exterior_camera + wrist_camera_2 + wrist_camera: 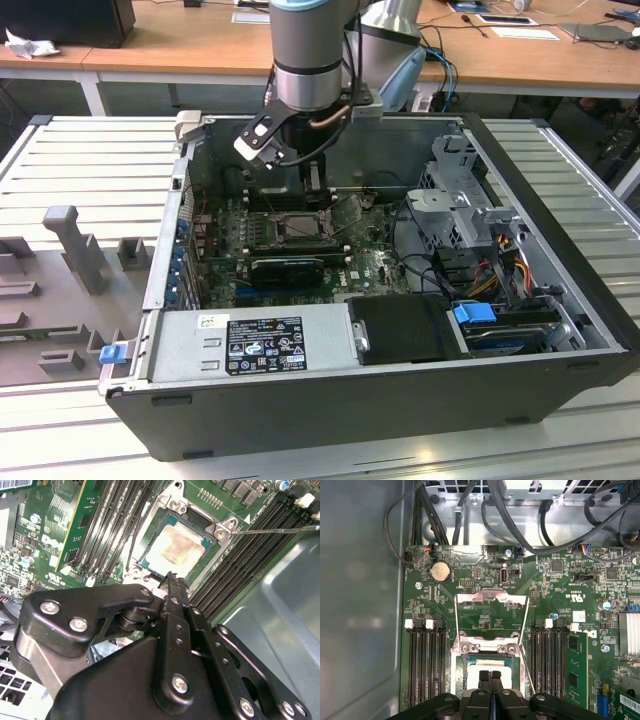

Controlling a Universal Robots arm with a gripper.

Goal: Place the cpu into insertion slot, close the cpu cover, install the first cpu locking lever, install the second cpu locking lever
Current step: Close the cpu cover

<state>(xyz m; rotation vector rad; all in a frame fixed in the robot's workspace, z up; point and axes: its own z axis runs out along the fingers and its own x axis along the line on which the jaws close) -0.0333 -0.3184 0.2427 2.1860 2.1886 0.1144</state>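
One cpu [176,550] lies seated just beneath the closed gripper [171,576].

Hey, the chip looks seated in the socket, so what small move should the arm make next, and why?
Probably shift the gripper toward the cpu cover and begin tipping it down. The cpu lies flat in the insertion slot, the jaws are shut with nothing between them over the chip, and the cover stands open beyond the socket.
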